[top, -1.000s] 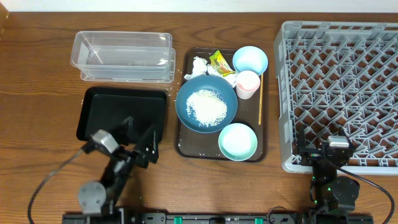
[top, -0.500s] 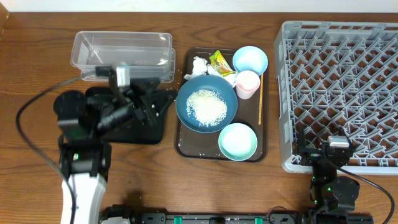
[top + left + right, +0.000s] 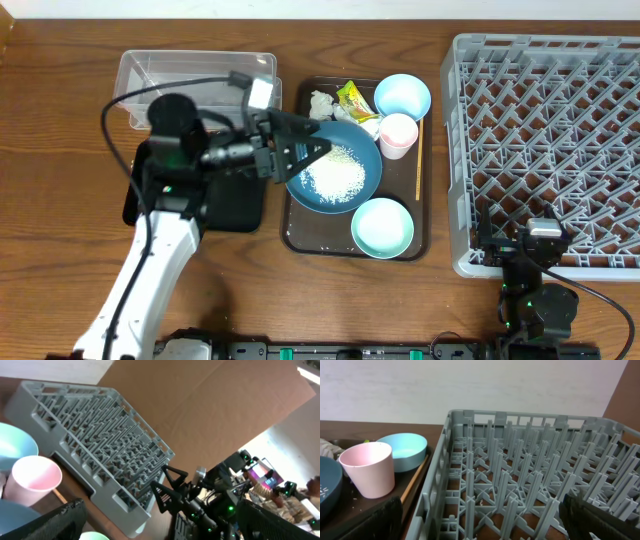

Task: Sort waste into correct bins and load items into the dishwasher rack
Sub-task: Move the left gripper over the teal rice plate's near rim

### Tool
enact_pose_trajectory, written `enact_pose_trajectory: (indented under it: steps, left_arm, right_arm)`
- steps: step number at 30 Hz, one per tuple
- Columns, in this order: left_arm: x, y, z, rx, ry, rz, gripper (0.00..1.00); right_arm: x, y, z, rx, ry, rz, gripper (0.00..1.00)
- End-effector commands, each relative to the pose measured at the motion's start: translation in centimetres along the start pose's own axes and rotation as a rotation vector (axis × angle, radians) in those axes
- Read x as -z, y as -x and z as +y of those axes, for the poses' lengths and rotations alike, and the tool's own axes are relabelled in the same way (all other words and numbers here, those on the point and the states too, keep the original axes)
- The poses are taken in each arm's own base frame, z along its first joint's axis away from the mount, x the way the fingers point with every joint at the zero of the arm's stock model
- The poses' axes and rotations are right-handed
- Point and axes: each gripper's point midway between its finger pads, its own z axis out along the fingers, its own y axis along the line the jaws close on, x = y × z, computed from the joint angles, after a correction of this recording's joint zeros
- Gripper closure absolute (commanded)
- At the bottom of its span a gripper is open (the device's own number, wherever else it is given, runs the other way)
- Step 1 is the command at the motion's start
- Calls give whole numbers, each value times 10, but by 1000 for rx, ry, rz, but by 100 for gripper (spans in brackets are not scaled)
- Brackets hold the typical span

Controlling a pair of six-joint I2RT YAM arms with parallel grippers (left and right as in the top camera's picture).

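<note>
Now left pincer [image 3: 312, 158], spread and empty, has swung up from the desk [image 3: 60, 220] edge; dark blue dish [image 3: 350, 190] with rice [image 3: 338, 172] lies just beneath, so sorting likely starts there.

No legible text in any view.
Snack wrapper [image 3: 355, 100], yellow-green, at the far end of the brown tray [image 3: 312, 236]: it carries print, but too small to read from overhead.
Left wrist view: lit screen [image 3: 260, 470] in the background, pink-purple and blurred; nothing on it can be made out.
</note>
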Motion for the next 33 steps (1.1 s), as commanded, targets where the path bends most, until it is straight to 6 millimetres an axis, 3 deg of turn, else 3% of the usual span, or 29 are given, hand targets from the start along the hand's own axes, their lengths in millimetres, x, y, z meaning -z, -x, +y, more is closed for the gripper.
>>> enact_pose_trajectory:
  steps: [1,4,6,9,11,15,21,25,30,33]
  left_arm:
    - [-2,14,14,-128,62,-39,3]
    - [5,24,46,-144,234,-108,3]
    - [19,30,81,-146,442,-160,3]
    - [58,26,132,-98,813,-195,3]
    - [75,18,143,-66,940,-152,3]
    - [85,9,128,-9,1028,-2,3]
    - [96,16,66,77,1113,142,3]
    - [70,22,28,43,956,144,3]
    - [48,20,20,96,877,127,3]
    - [30,6,26,138,862,180,3]
  right_arm:
    - [0,-1,-4,-7,-18,1,1]
    - [0,-1,-4,-7,-18,1,1]
    - [0,-1,-4,-7,-18,1,1]
    - [0,-1,-4,-7,-18,1,1]
    - [0,-1,-4,-7,-18,1,1]
    - [0,-1,-4,-7,-18,1,1]
    - [0,-1,-4,-7,-18,1,1]
    - [0,-1,-4,-7,-18,1,1]
    - [0,-1,-4,-7,-18,2,1]
    - [0,-1,-4,-7,-18,1,1]
